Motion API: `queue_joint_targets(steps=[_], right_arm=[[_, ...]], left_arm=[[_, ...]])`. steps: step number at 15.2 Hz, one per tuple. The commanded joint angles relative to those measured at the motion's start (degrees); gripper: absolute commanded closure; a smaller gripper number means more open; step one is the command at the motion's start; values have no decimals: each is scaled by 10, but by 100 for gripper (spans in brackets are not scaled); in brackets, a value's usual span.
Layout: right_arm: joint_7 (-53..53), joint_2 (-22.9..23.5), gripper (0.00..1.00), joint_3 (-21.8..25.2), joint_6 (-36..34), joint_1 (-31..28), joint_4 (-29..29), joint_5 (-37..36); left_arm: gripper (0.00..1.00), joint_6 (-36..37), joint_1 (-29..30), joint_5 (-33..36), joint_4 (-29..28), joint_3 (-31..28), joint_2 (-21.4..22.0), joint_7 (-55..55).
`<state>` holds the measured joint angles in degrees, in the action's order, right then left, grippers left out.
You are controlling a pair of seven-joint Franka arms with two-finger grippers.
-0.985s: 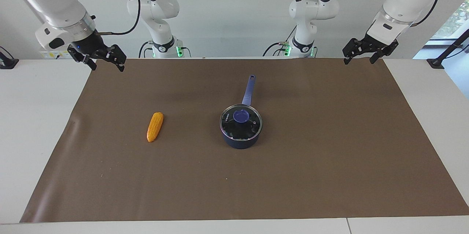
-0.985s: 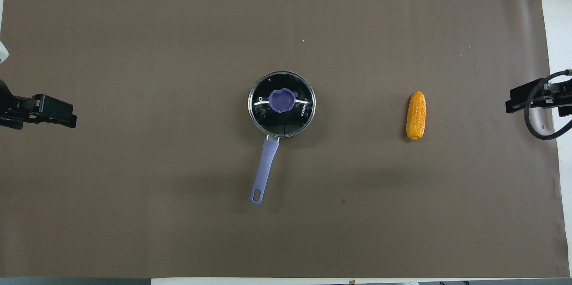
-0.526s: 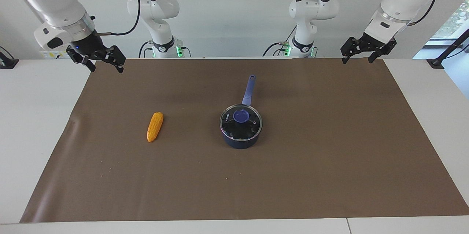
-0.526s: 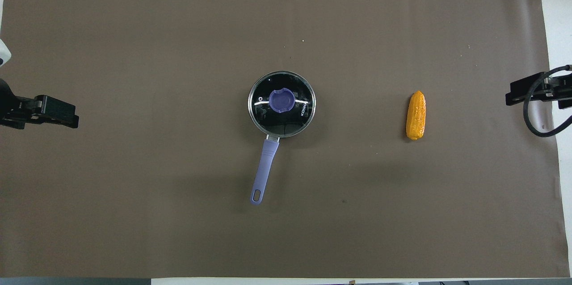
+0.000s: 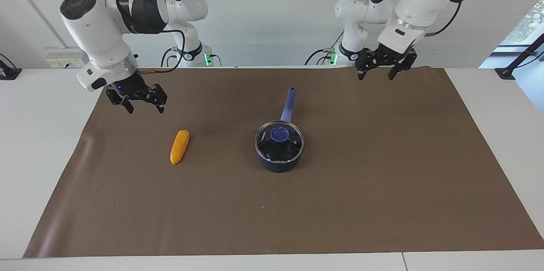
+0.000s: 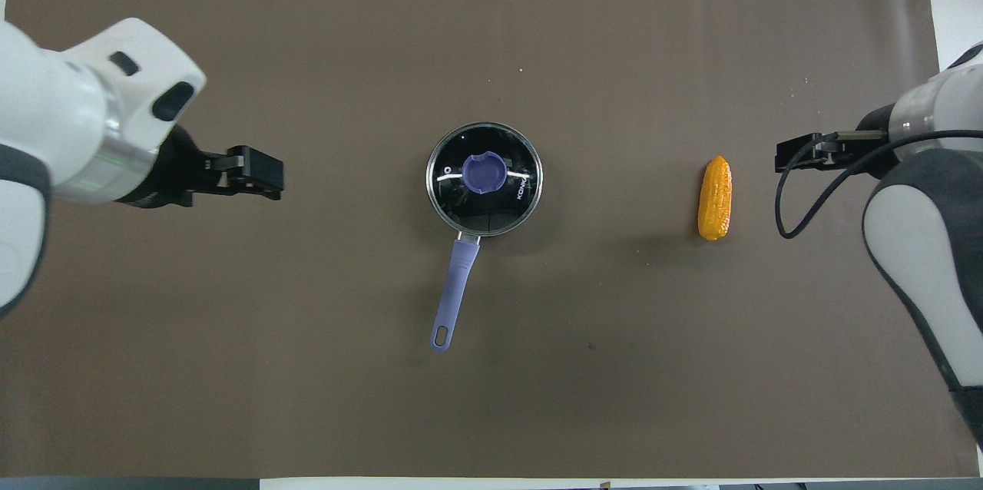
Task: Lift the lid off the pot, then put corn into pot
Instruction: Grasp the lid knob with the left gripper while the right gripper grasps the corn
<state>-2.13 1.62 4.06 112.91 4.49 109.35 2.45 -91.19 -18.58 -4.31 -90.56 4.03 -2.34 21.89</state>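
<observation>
Left gripper (image 5: 381,69): raised over the mat (image 5: 382,177) toward the left arm's end of the counter, jaws spread, empty. Right gripper (image 5: 141,103): raised just beside the corn (image 5: 179,147), jaws spread, empty. Corn: flat, long axis running away from the robots. Pot (image 5: 279,153): mid-counter, handle toward the robots, lid (image 5: 279,141) seated; judged the left gripper's to lift.

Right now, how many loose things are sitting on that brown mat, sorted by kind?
Pot: 1
Lid, resting on the pot: 1
Corn: 1
Total: 3
</observation>
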Motion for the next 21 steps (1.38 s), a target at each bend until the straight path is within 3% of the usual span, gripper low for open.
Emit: queue_joint_targets(steps=[1, 3, 6, 8, 11, 17, 19, 21], right_arm=[[26, 13, 1, -3, 90, -4, 80, 11], [30, 15, 18, -3, 168, -3, 142, 11], [27, 41, 30, -3, 224, 9, 173, 12], [27, 66, 31, -3, 249, 8, 171, 22], [26, 84, 31, -3, 266, 13, 168, 64], [26, 90, 34, -3, 269, 22, 170, 69], [28, 91, 47, -3, 268, 25, 171, 69], [31, 98, 71, -3, 267, 25, 170, 69]], left_arm=[[0, 0, -83, -1, 140, -9, -156, 104], [0, -19, -116, 2, 207, -11, -236, 173], [0, -64, -146, 4, 217, -16, -284, 215], [0, -73, -167, 10, 242, -23, -318, 227], [0, -91, -167, 25, 244, -18, -325, 225], [1, -104, -166, 57, 231, -15, -332, 194], [1, -106, -167, 57, 230, -15, -335, 192], [1, -113, -168, 54, 230, -15, -337, 193]])
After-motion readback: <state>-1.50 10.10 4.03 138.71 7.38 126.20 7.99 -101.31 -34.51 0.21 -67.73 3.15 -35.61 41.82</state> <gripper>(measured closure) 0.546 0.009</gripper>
